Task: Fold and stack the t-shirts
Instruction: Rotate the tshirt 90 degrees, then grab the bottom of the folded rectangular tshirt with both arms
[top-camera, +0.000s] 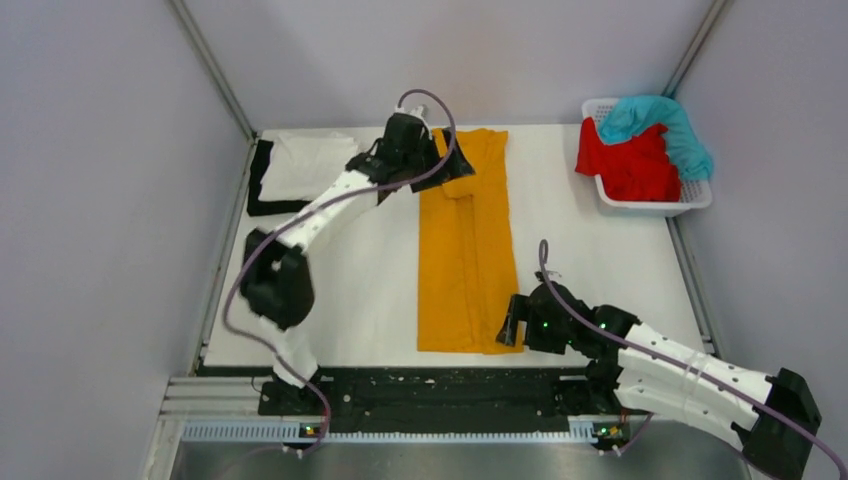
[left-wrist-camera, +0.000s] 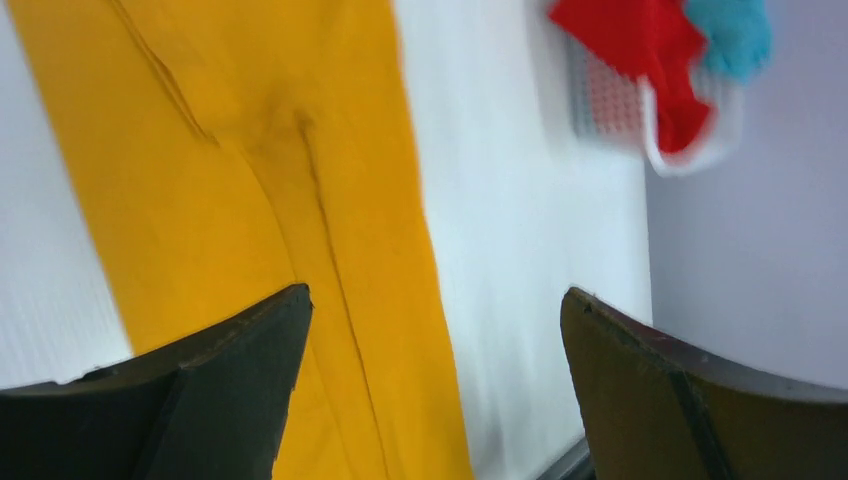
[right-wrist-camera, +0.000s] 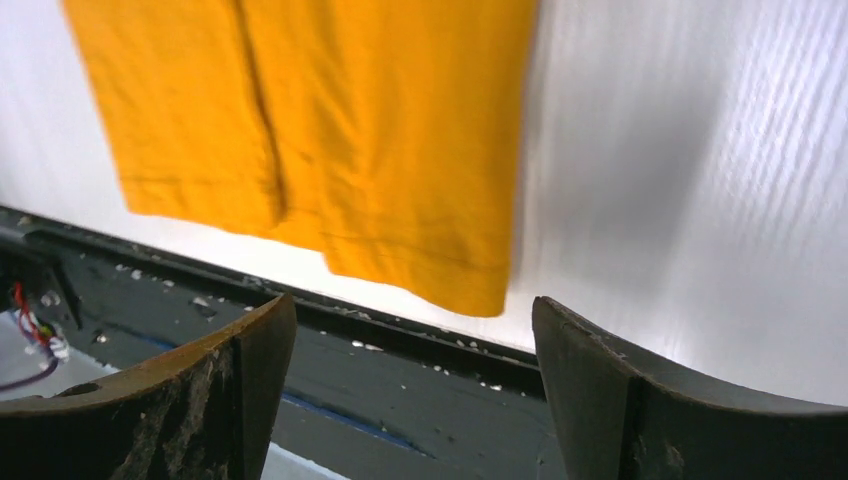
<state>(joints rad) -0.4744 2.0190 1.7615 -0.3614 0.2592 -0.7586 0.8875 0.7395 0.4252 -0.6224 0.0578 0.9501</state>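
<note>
A mustard-orange t-shirt (top-camera: 466, 250) lies folded into a long narrow strip down the middle of the table; it also shows in the left wrist view (left-wrist-camera: 250, 200) and the right wrist view (right-wrist-camera: 330, 130). My left gripper (top-camera: 440, 160) is open and empty above the strip's far end. My right gripper (top-camera: 512, 322) is open and empty beside the strip's near right corner. A folded white t-shirt (top-camera: 305, 165) lies on a black t-shirt (top-camera: 260, 180) at the far left. A red t-shirt (top-camera: 630, 165) and a teal t-shirt (top-camera: 660, 125) sit in the basket.
The white slotted basket (top-camera: 700, 195) stands at the far right corner, also seen in the left wrist view (left-wrist-camera: 610, 100). A black rail (top-camera: 430, 390) runs along the table's near edge. Grey walls close in both sides and the back.
</note>
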